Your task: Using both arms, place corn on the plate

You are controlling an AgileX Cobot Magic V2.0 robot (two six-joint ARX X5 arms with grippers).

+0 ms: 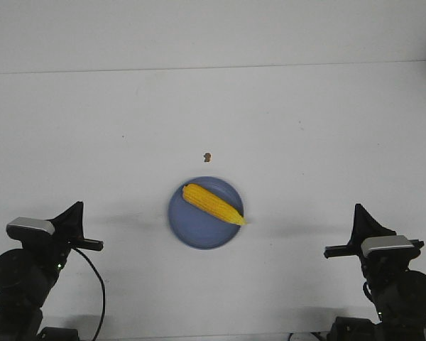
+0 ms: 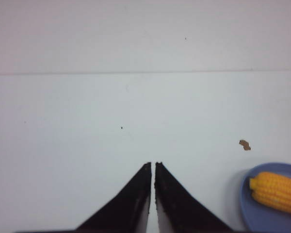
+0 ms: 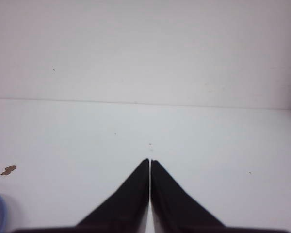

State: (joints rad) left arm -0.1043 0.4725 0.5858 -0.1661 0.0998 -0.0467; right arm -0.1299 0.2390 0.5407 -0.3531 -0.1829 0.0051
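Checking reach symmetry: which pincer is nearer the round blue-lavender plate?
Left, marginally. The left pincer sits off the round blue-lavender plate's left side, shut and empty; the right pincer sits slightly farther off its right side, also shut.

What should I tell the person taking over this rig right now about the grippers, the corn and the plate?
Left gripper: shut, empty, parked near the table's near left edge, apart from the plate.
Right gripper: shut, empty, parked near the near right edge.
Corn: lying diagonally on the plate, its pointed tip reaching the rim on the right.
Plate: at the table's centre, between the arms.
A small brown speck lies on the table beyond the plate.
Done: corn is on the plate, both arms clear.
Left: nothing visible; perhaps confirm the corn sits steady.
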